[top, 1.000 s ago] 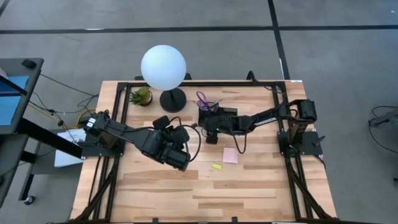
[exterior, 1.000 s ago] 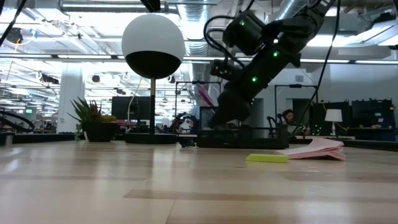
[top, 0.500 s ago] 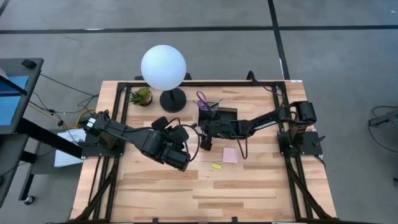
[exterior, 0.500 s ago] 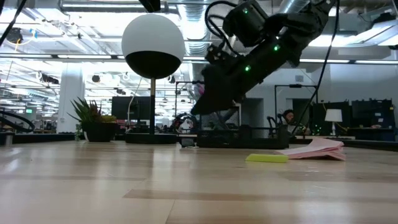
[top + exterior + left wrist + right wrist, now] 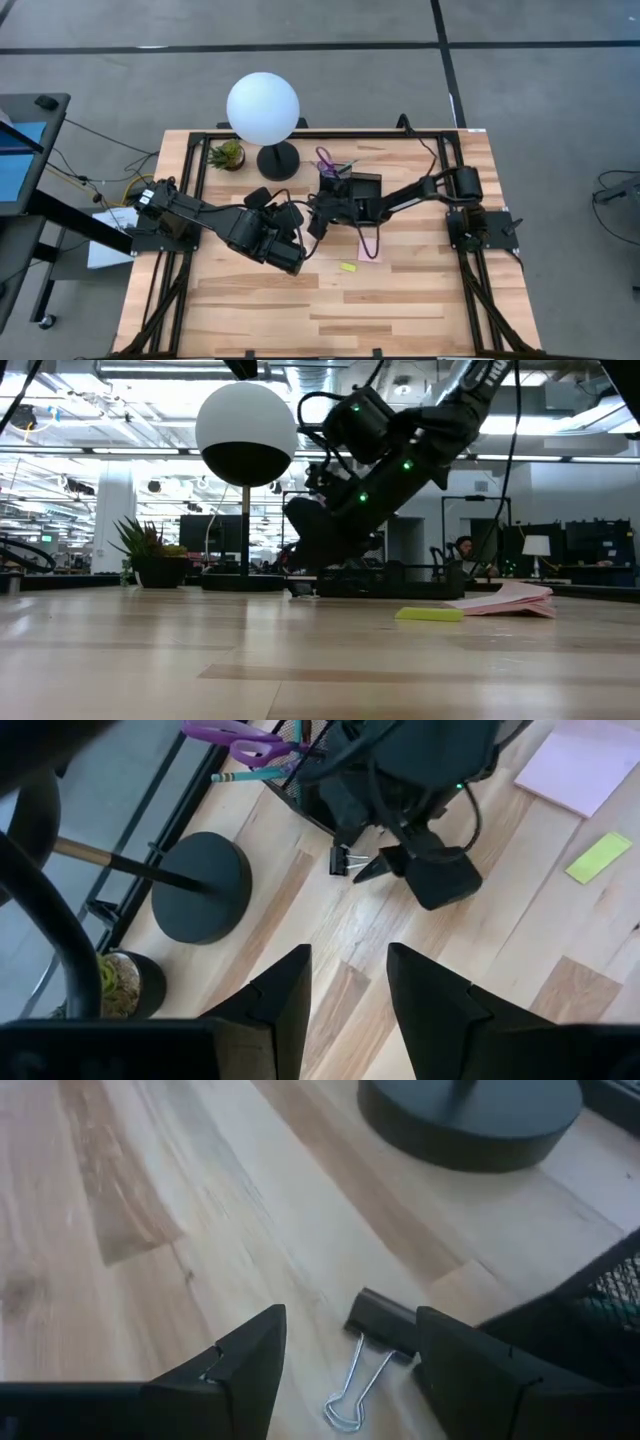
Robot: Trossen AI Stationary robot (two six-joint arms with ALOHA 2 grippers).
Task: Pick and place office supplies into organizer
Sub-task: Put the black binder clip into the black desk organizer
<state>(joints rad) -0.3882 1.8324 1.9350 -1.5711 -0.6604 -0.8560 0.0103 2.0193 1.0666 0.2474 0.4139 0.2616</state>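
A small black binder clip (image 5: 381,1325) with silver handles lies flat on the wood beside the black mesh organizer (image 5: 352,186). My right gripper (image 5: 350,1320) is open and hovers low over it, one finger on each side, touching nothing; it also shows in the high view (image 5: 318,222). My left gripper (image 5: 348,955) waits open and higher up, to the left (image 5: 293,260). Purple-handled scissors (image 5: 325,160) and pens stand in the organizer. A pink sticky pad (image 5: 371,250) and a small yellow piece (image 5: 348,267) lie flat on the table nearer the front.
A white globe lamp (image 5: 262,108) on a round black base (image 5: 278,160) stands at the far edge, left of the organizer. A small potted plant (image 5: 227,154) sits beside it. Bare wood stretches along the table's near half (image 5: 330,320).
My right gripper has left the space at the organizer's front, going toward the table's left edge and down, and has rolled about its own axis. It now hangs low over the binder clip, with the same gap between its fingers. The left arm has kept still.
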